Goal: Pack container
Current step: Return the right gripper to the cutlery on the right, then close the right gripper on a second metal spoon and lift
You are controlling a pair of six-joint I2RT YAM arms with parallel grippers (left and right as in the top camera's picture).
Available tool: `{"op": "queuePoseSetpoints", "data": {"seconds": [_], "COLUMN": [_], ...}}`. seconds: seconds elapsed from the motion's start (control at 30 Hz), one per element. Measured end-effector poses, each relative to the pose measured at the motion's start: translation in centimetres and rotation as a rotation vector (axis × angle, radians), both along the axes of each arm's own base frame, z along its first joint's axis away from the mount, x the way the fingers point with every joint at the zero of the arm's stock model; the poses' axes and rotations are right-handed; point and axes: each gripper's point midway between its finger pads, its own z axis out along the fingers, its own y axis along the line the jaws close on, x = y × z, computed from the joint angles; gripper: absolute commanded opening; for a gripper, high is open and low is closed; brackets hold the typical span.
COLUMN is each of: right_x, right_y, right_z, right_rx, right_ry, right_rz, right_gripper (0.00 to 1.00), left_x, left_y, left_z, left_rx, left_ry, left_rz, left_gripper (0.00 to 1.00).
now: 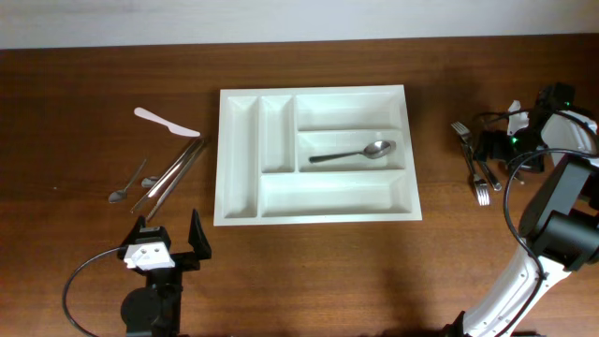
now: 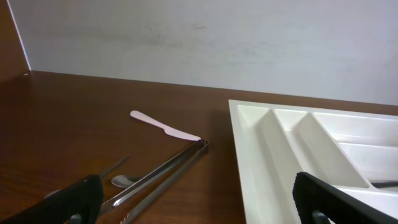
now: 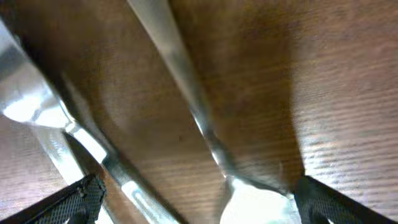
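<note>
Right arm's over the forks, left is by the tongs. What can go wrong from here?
1. The right tool is open over the forks, which lie close together. Closing could catch both or knock one aside.
2. The forks lie flat on the wood, so the fingers may slip off the thin metal.
3. The open left tool is near the tongs, with the small spoon right beside them. A grasp could drag the neighbour.

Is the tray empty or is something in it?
Not empty: one spoon lies in the tray's middle wide compartment; the other four look bare.
</note>
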Motion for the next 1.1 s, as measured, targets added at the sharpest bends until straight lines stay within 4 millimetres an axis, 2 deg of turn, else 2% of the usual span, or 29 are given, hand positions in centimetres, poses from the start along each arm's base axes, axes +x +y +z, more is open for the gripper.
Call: {"op": "queuePoseSetpoints", "data": {"seconds": [0.27,0.63,0.9,1.1], "right_x": [0.9,0.9,0.1,-1.3], "right_y": [0.0,-0.1,-1.8,-3.9], "right_z": [0.2,0.2,0.0,-0.1], "right_rx": [0.015,0.015,-0.009,-0.008], "right_ry": [-0.039,-0.039,-0.023,-0.007], "right_rz": [-0.037,-0.051,-0.147,-0.23], "right_gripper": [0.99,1.0,0.97,0.88], "left_x": [0.0,0.0,0.0,0.0], "left_y": [0.0,0.0,0.0,0.0], "left_z": [0.0,0.0,0.0,0.0], "left_rx": [0.0,0.0,0.0,0.0], "left_ry": [0.0,0.0,0.0,0.0], "left_rz": [0.0,0.0,0.0,0.0], "left_gripper": [0.99,0.99,0.99,0.99]}}
